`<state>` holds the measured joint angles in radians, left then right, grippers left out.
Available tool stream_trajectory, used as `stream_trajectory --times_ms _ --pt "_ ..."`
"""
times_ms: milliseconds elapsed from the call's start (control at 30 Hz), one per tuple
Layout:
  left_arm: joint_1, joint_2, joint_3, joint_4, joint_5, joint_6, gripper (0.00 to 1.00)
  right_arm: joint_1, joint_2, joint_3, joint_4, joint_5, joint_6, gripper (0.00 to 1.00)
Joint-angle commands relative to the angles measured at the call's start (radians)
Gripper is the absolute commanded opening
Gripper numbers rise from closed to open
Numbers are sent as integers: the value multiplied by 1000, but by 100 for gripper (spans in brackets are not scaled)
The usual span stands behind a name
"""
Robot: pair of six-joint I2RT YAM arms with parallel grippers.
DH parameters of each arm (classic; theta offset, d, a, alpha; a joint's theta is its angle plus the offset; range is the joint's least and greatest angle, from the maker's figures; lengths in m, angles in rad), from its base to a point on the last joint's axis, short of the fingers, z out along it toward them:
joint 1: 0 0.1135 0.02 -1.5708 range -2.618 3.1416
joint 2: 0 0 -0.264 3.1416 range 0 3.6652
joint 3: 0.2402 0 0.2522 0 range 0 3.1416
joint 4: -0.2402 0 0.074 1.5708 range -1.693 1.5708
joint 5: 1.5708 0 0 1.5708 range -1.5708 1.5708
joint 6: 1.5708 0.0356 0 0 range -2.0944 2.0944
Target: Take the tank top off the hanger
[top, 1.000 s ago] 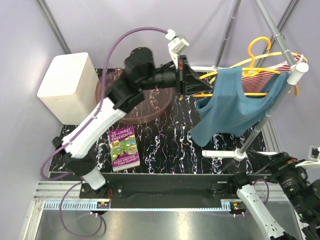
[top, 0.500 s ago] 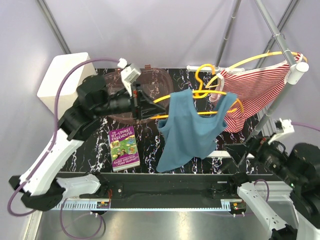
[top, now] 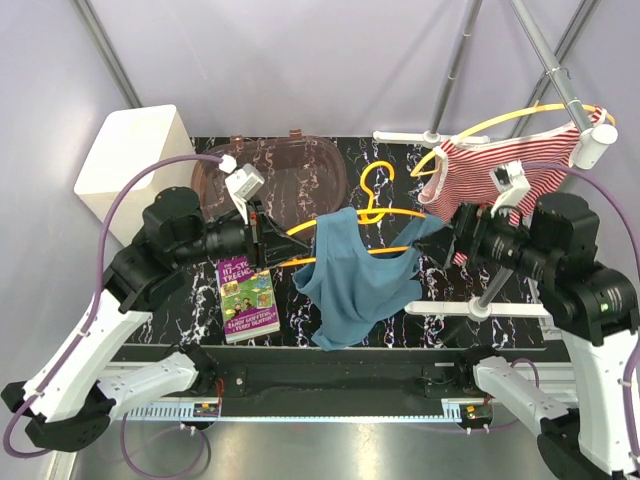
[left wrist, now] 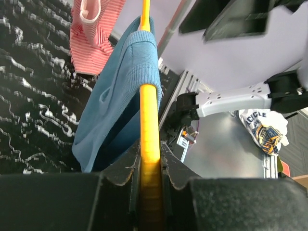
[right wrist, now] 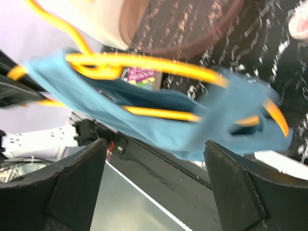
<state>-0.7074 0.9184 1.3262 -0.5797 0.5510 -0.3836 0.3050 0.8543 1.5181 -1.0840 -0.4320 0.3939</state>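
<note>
Left gripper (left wrist: 149,161) clamps one yellow hanger (left wrist: 149,110), with the single blue tank top (top: 355,285) draped on it mid-table. Right gripper (top: 452,238) is wide open just right of it. Second hanger (top: 497,121) holds one striped top (top: 485,170), far right.

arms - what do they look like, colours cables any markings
Both the left arm and right arm have white link shells and black joints. A purple cable loops along the left arm to a white camera block at its wrist. The fingers are black. No markings show.
</note>
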Motion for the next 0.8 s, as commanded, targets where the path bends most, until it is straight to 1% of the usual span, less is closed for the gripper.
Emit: stream_trajectory --times_ms 0,67,167,200,233,300,400,433,467,500,533,567,633,700,767 --pt "3 11 4 63 -14 -23 0 -1 66 105 93 -37 23 89" --pt "3 25 13 64 -2 -23 0 0 94 125 104 -39 29 88" --pt "3 57 19 63 18 -31 0 19 159 186 75 -24 31 87" --pt "3 63 21 64 21 -31 0 64 178 194 56 1 34 86" --pt "3 75 25 67 24 -32 0 94 204 203 49 42 42 86" --pt "3 85 31 67 27 -28 0 150 212 221 47 174 51 86" --pt "3 91 33 69 24 -29 0 198 232 217 82 194 77 86" --pt "3 94 36 70 27 -32 0 241 248 215 87 211 97 86" --pt "2 99 37 72 36 -37 0 268 253 214 91 245 108 86" --pt "3 100 41 73 40 -38 0 296 259 212 99 318 114 86" --pt "2 100 45 73 43 -40 0 348 273 212 102 353 117 86" --pt "2 100 45 76 44 -41 0 368 279 220 110 418 120 86" --pt "3 102 45 78 47 -43 0 405 305 229 124 462 120 84" --pt "2 102 45 84 63 -49 0 439 333 251 134 527 123 79" --pt "2 97 45 87 69 -51 0 450 350 267 133 576 119 70"
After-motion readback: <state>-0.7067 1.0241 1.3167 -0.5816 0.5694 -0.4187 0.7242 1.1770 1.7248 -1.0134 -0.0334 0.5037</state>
